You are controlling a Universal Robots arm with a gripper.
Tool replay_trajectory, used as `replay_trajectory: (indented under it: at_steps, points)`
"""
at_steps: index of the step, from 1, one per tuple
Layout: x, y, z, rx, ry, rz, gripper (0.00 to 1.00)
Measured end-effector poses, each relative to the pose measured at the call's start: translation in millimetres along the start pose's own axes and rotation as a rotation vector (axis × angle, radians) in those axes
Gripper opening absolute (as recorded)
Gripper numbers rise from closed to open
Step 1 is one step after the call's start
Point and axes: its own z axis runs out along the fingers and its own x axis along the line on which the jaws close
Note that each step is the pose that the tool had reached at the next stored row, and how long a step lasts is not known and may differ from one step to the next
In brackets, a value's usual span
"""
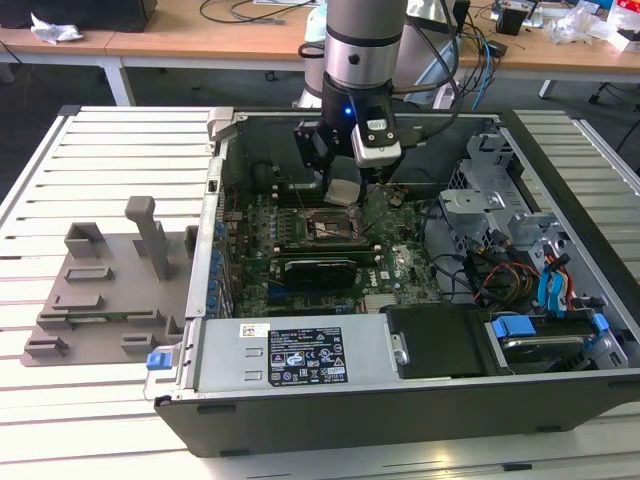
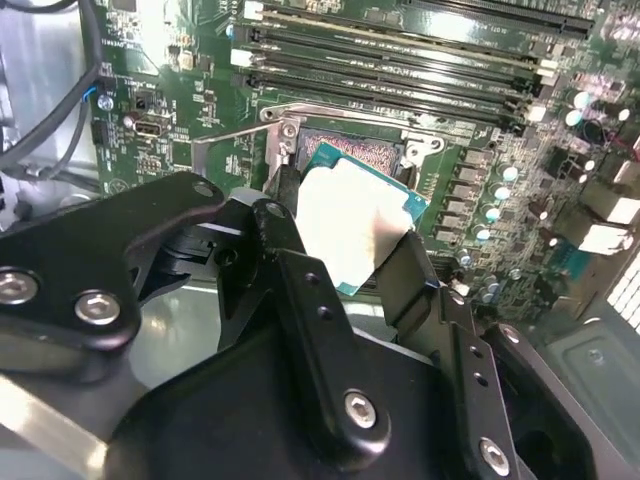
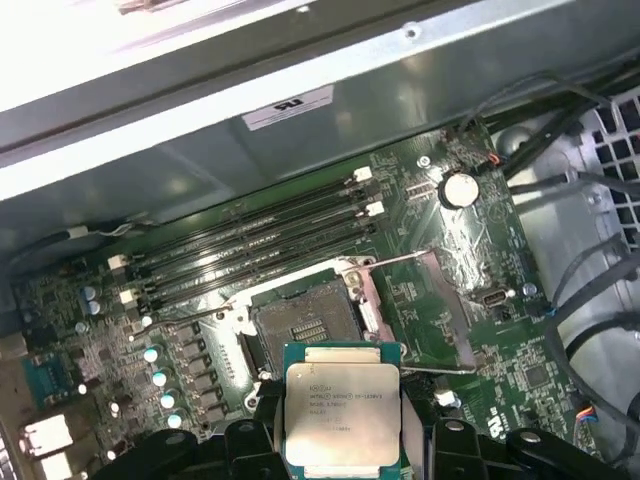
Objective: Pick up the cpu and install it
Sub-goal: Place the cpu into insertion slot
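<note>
The cpu [image 1: 343, 192], a small square chip with a silver-grey top, hangs inside the open computer case [image 1: 300, 360]. My gripper [image 1: 345, 185] is shut on it, with a black finger [image 2: 404, 272] on each of two opposite edges. In the first wrist view the cpu [image 3: 342, 412] hovers a little above the motherboard, close beside the open socket [image 3: 305, 325] and apart from it. In the second wrist view the cpu [image 2: 350, 215] is tilted and covers part of the socket [image 2: 355, 150], whose metal frame is raised.
Memory slots [image 3: 250, 245] run beside the socket. Cables and a metal drive cage [image 1: 510, 220] fill the case at the exterior view's right. A power supply [image 1: 300, 355] lies along the near wall. A grey plastic tray with upright posts [image 1: 100, 280] rests on the slatted table.
</note>
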Motion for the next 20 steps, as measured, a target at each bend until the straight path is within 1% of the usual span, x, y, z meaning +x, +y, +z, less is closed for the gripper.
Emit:
replay_trajectory:
  at_steps: [11, 14, 16, 20]
  points:
    - [0.0, 0.0, 0.1, 0.0011, -0.0011, 0.103, 0.55]
    - [0.0, 0.0, 0.3, 0.0014, -0.0014, 0.141, 0.55]
    - [0.0, 0.0, 0.3, 0.0019, -0.0019, 0.179, 0.55]
    - [0.0, 0.0, 0.5, 0.0028, -0.0026, 0.217, 0.55]
